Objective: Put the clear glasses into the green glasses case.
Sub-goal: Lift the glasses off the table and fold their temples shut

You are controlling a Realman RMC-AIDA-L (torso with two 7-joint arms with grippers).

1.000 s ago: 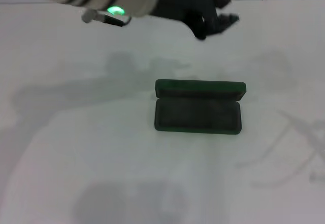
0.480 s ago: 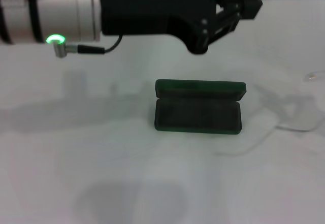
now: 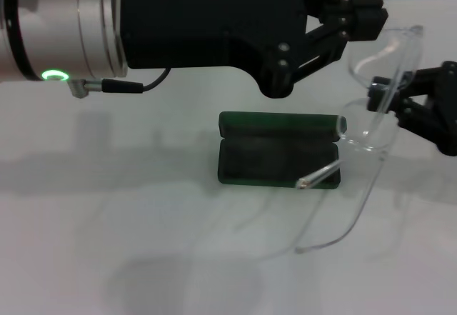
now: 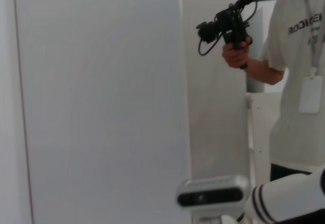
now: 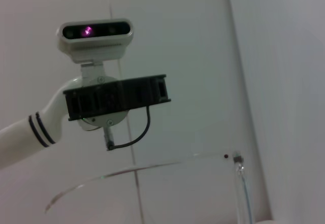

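Clear glasses (image 3: pixel 375 115) hung pinched in our right tool (image 3: pixel 407 104) at three o'clock of the open green glasses case (image 3: pixel 278 159); we judged folding their arms wise, left tool (image 3: pixel 368 18) unclear.

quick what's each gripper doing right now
Left gripper: fingers nearly closed, holding nothing, raised beyond the open green case.
Right gripper: shut on the clear glasses, held in the air beside the case.

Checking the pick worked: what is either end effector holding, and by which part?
The right end effector holds the transparent plastic wraparound glasses by the front frame at the nose bridge, their arms hanging over the open dark green case. The left end effector holds nothing.
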